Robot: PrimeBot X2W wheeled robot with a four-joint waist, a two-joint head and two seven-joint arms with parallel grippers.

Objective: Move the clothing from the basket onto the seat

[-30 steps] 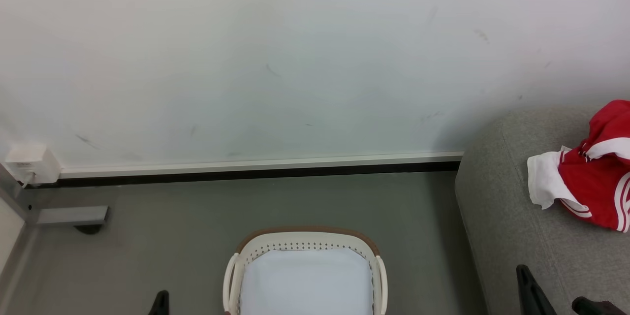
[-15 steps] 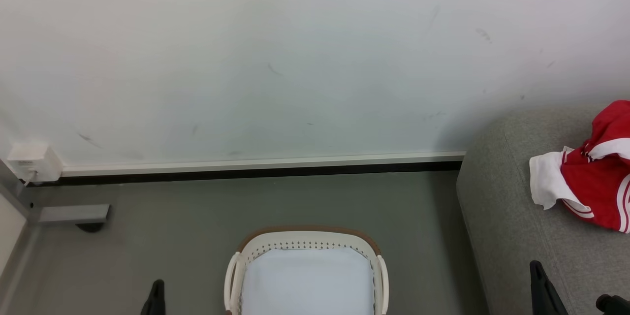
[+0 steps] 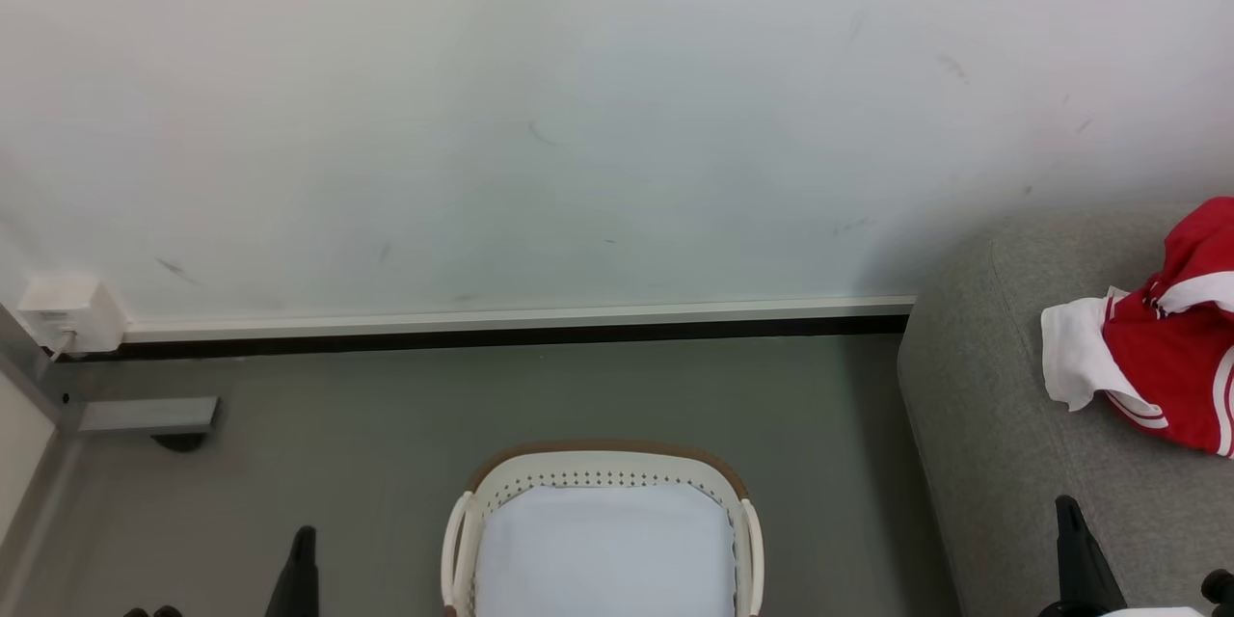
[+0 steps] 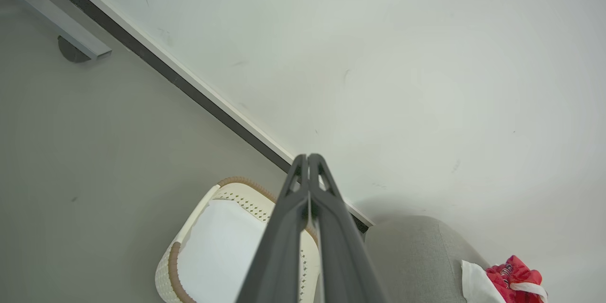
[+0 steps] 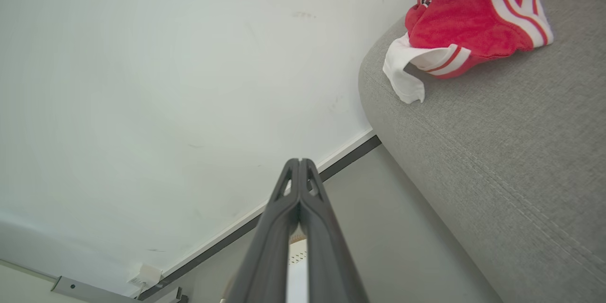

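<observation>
Clothing [image 3: 1171, 357] of soft red fabric with white panels, white trim and thin stripes lies in a crumpled heap on the large grey fabric-upholstered seat [image 3: 1003, 463], near its rounded end and close to the wall; one white panel trails toward the seat's edge. Rounded cream-white plastic basket [image 3: 598, 479], with perforated rim, side handles and brown edge band, stands on the grey floor [image 3: 386, 463] to the left of the seat and apart from it, its pale white-blue lining exposed across the interior. Left gripper [image 3: 306, 540] hangs just left of the basket, its two long dark fingers pressed together along their length and holding nothing. Right gripper [image 3: 1068, 511] appears against the seat's near part in the head view, well apart from the clothing, fingers likewise closed tip to tip on nothing. Behind runs a scuffed white wall [image 3: 578, 116] with a pale skirting strip [image 3: 501, 318]; a small white box [image 3: 67, 313] and a grey metal bar [image 3: 145, 415] sit at its foot, far left.
</observation>
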